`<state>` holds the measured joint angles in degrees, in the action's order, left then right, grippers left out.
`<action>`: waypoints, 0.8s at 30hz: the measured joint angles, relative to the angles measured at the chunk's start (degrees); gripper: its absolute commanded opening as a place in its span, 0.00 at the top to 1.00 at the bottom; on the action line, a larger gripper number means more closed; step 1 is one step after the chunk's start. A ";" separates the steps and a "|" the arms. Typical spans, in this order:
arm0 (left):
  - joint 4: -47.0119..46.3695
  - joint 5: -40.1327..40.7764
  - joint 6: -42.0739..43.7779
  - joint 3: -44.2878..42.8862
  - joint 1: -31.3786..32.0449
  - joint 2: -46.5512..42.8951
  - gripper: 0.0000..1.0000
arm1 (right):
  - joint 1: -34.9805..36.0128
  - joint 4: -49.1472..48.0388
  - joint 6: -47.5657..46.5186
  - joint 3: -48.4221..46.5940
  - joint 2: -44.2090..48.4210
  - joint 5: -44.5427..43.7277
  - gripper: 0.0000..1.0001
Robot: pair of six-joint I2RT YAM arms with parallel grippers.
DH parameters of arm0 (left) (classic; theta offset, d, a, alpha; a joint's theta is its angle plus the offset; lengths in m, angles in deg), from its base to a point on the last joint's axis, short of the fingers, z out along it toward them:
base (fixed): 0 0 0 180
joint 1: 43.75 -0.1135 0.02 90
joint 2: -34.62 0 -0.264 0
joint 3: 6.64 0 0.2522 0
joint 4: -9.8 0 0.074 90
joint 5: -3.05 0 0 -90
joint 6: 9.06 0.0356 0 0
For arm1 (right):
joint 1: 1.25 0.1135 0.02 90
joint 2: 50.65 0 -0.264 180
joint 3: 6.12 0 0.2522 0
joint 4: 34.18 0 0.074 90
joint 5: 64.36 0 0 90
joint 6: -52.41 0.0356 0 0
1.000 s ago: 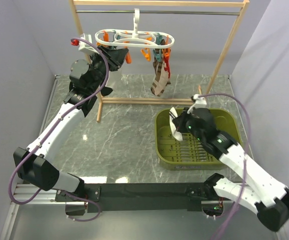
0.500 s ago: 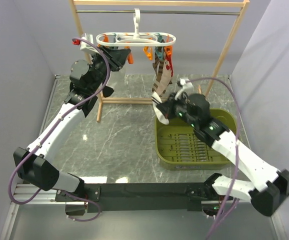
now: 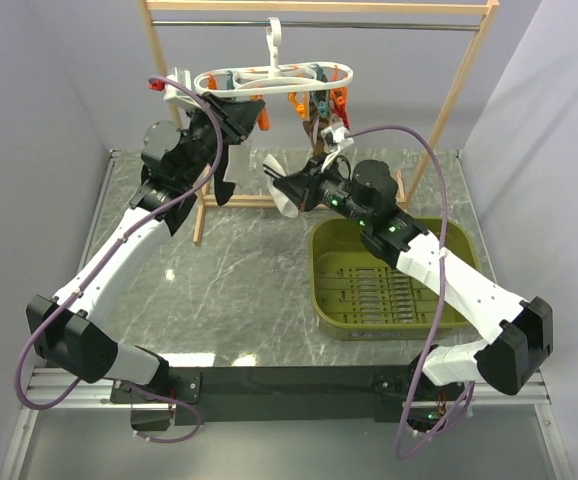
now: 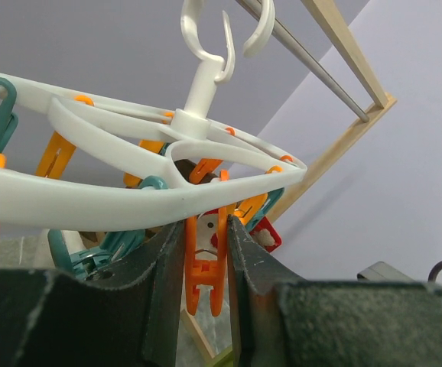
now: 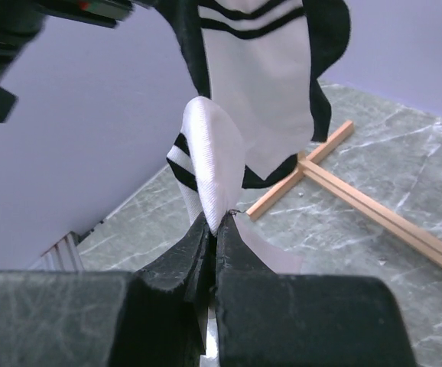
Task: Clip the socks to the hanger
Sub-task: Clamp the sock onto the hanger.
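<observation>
The white hanger (image 3: 269, 78) hangs by its hook from the wooden rack's rail; it also shows in the left wrist view (image 4: 129, 191). My left gripper (image 3: 237, 115) is under its left part, and in the left wrist view (image 4: 206, 260) its jaws press the handles of an orange clip (image 4: 206, 267). My right gripper (image 3: 294, 187) is shut on a white sock with dark stripes (image 5: 206, 153), holding it in the air below the hanger (image 3: 281, 192). A second white sock with black trim and stripes (image 5: 259, 76) hangs just beyond it, under my left gripper (image 3: 224, 170).
A brown striped sock (image 3: 319, 135) hangs from clips on the hanger's right side. The wooden rack (image 3: 459, 95) stands at the back, its foot bar (image 5: 359, 202) on the marble table. A green tray (image 3: 449, 310) sits at the right.
My right gripper has lifted the white sock out of the green tray and carried it left and back, up to below the hanger. My left gripper has stayed at the hanger.
</observation>
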<state>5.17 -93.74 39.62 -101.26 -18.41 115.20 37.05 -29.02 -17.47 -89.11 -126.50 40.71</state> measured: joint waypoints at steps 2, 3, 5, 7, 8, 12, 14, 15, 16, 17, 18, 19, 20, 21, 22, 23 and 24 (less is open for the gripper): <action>0.26 0.00 0.02 0.00 0.04 -0.26 0.83 | 0.35 -0.11 -0.98 0.00 -0.37 -0.74 1.00; 0.26 0.00 0.02 0.00 0.04 -0.39 0.83 | 0.48 -0.09 -2.03 0.00 -0.42 -1.49 1.00; 0.31 0.02 0.02 0.00 0.15 -0.61 0.83 | 1.05 0.24 -4.46 -0.22 -0.42 -4.37 1.00; 0.37 0.02 0.11 0.00 0.28 -0.87 0.83 | 2.12 1.46 -7.65 -1.33 -0.50 -8.28 1.00; 0.39 0.04 0.15 0.00 0.35 -0.96 0.83 | 2.69 1.95 -9.11 -2.03 -0.70 -10.16 1.00; 0.42 0.04 0.42 0.00 0.63 -1.16 0.83 | 5.64 2.49 -16.04 -5.40 -1.55 -18.60 1.00; 0.55 0.07 0.66 0.00 0.74 -1.16 0.83 | 6.84 2.43 -18.82 -6.43 -1.97 -22.18 1.00; 0.72 0.07 0.83 0.00 0.79 -1.16 0.83 | 7.39 2.34 -20.11 -6.80 -2.21 -23.93 1.00; 0.81 0.07 0.96 0.00 0.81 -1.16 0.83 | 7.82 2.29 -21.27 -7.08 -2.51 -25.38 1.00; 0.92 0.07 1.22 0.00 0.85 -1.16 0.83 | 8.11 2.36 -21.97 -7.32 -2.80 -26.36 1.00; 0.96 0.07 1.25 0.00 0.85 -1.16 0.83 | 8.37 2.34 -22.80 -7.63 -3.21 -27.12 1.00; 1.01 0.07 1.27 0.00 0.90 -1.16 0.83 | 8.52 2.25 -23.30 -7.74 -3.61 -27.71 1.00; 1.09 0.07 1.27 -0.02 0.92 -1.16 0.83 | 8.61 2.27 -23.67 -7.74 -3.93 -28.11 1.00; 1.16 0.07 1.27 -0.04 0.96 -1.16 0.83 | 8.70 2.32 -23.82 -7.74 -4.28 -28.39 1.00; 1.16 0.07 1.27 -0.07 1.01 -1.16 0.83 | 8.70 2.38 -23.85 -7.76 -4.63 -28.72 1.00; 1.16 0.09 1.27 -0.07 1.07 -1.16 0.83 | 8.70 2.60 -23.80 -7.89 -5.01 -29.03 1.00; 1.16 0.11 1.27 -0.07 1.14 -1.16 0.83 | 8.70 3.15 -23.76 -8.37 -5.46 -29.24 1.00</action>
<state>6.33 -93.63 40.89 -101.32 -17.27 114.04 45.75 -25.87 -41.23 -97.48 -131.96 11.46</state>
